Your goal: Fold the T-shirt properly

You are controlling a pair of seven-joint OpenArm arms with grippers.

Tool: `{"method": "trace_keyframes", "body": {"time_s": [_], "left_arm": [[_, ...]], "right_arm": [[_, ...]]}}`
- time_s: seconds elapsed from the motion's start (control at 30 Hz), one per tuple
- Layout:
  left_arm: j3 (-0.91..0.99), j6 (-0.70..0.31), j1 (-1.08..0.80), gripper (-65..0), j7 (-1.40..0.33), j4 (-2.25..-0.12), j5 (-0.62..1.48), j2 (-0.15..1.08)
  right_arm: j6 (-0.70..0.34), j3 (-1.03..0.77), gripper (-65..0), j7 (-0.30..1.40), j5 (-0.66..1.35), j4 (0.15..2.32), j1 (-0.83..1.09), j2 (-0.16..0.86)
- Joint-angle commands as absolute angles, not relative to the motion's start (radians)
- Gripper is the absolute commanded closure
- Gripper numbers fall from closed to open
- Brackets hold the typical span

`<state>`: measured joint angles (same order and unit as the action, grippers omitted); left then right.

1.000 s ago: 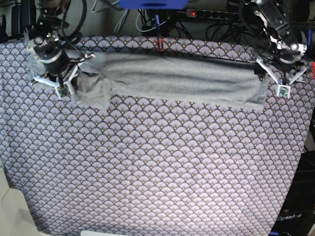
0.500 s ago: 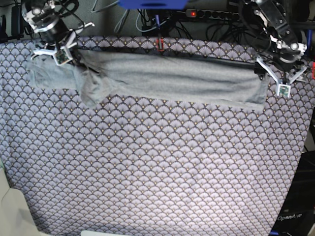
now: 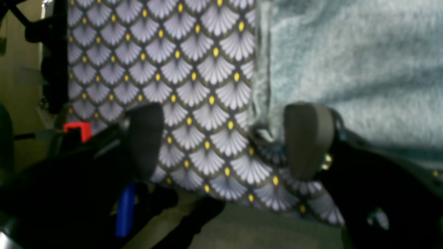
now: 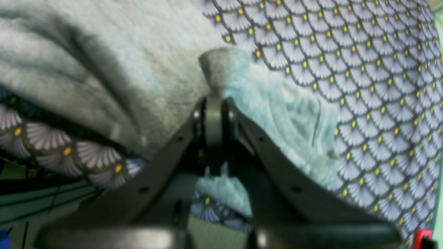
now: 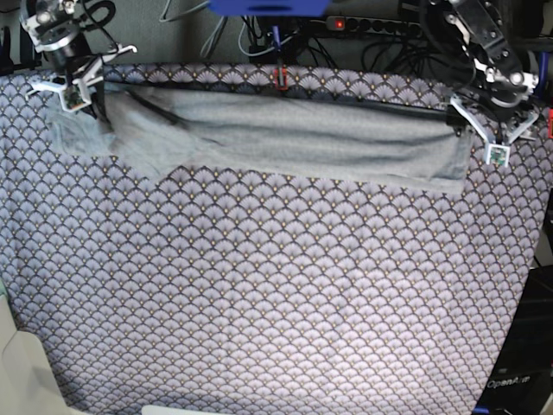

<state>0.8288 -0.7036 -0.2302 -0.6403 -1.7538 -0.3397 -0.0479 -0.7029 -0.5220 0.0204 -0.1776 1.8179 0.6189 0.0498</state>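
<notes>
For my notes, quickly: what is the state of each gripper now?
Left gripper: open, holding nothing, at the shirt edge.
Right gripper: shut on the shirt.

A purple tablecloth (image 5: pixel 276 294) patterned with pale fans and small yellow dots covers the surface; a small red clip (image 5: pixel 281 79) sits at its far edge; behind it lie tangled black cables (image 5: pixel 380 39) and a power strip (image 5: pixel 371 24) with a lit red switch.
</notes>
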Motion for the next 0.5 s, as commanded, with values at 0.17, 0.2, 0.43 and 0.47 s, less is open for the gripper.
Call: {"method": "trace_keyframes", "body": {"time_s": [0.17, 0.2, 0.43, 0.47], "left_arm": [[0.831, -0.698, -0.226, -52.9, -0.624, -1.768, -0.334, -0.038], [0.831, -0.698, -0.226, -52.9, -0.624, -1.768, -0.334, -0.038], [0.829, -0.698, -0.226, -52.9, -0.624, -1.768, -0.334, -0.038], [0.829, -0.698, -0.226, -52.9, -0.624, -1.768, -0.335, -0.038]], "right_arm": [[-0.698, -0.564, 0.0, -0.05, -0.165, 1.791, 0.627, 0.058], [-0.698, -0.572, 0.0, -0.054, -0.165, 1.791, 0.627, 0.058], [-0.698, -0.584, 0.0, -0.048, -0.168, 1.779, 0.621, 0.058], [-0.698, -0.584, 0.0, -0.05, -0.168, 1.768, 0.621, 0.058]]}}
